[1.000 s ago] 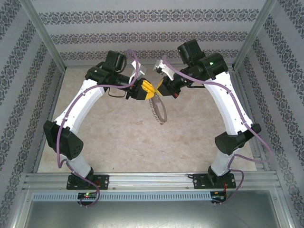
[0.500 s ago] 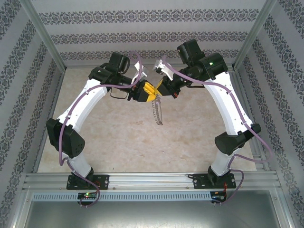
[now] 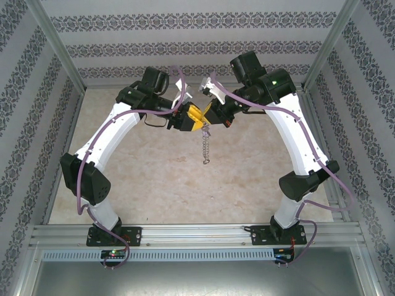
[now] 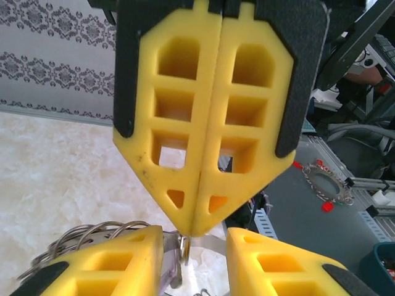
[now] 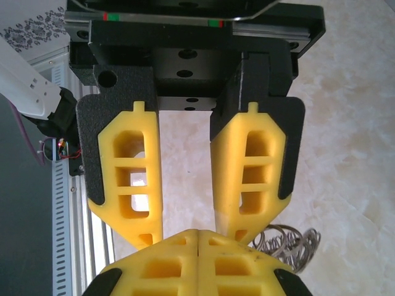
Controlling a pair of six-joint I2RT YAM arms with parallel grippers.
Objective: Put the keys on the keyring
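Hanging edge-on, the keyring point(image 3: 205, 148) is pinched by the right gripper point(image 4: 196, 228) above it (left gripper point(image 5: 192, 231) spread, flanking the pinch).

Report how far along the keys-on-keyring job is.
Done: the keyring hangs edge-on from the right gripper, which is shut on its rim. In hand: the left gripper, jaws apart, sits tip to tip with it around a thin metal piece. Remaining: whether that piece is a key is too small to tell, so threading looks unfinished.
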